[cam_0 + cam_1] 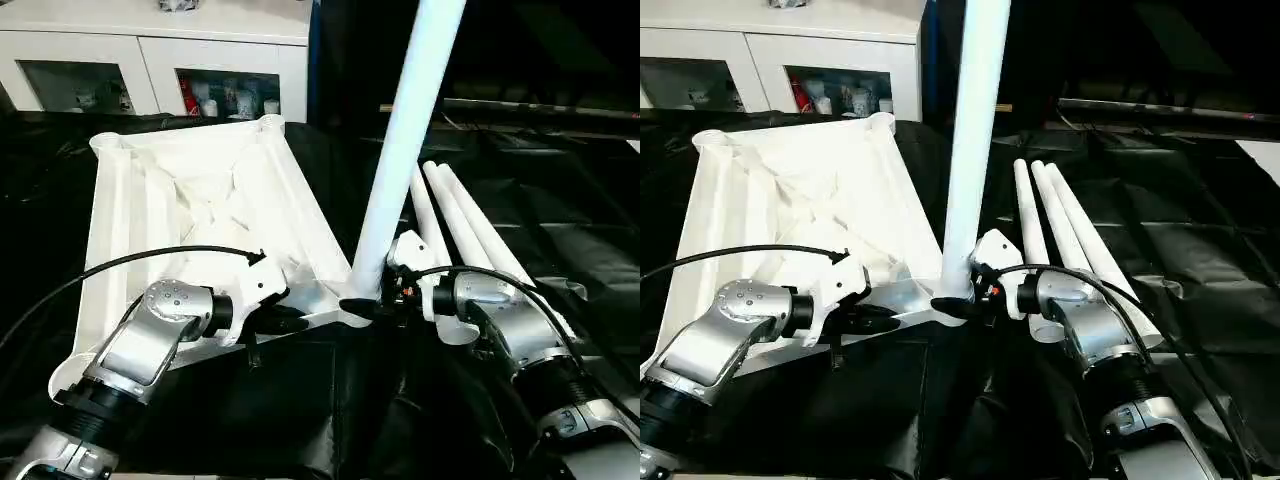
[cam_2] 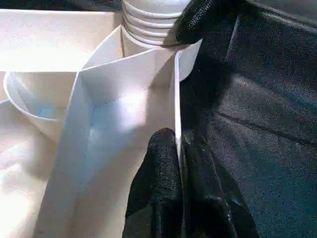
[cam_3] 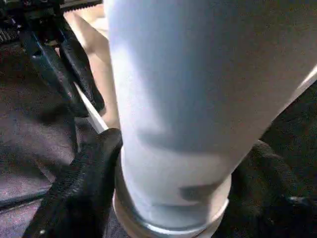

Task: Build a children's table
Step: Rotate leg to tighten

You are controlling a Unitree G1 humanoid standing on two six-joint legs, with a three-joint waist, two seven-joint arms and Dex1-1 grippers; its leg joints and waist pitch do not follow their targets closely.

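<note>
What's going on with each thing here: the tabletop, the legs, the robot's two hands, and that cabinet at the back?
Table top: upside down, ribbed underside up, near edge pinched by the left gripper.
Upright leg: standing tilted, threaded end at the near corner socket.
Spare legs: three lying side by side on the black cover.
Left gripper: shut on the top's rim.
Right gripper: shut around the upright leg's base.
Cabinet: doors closed.
</note>
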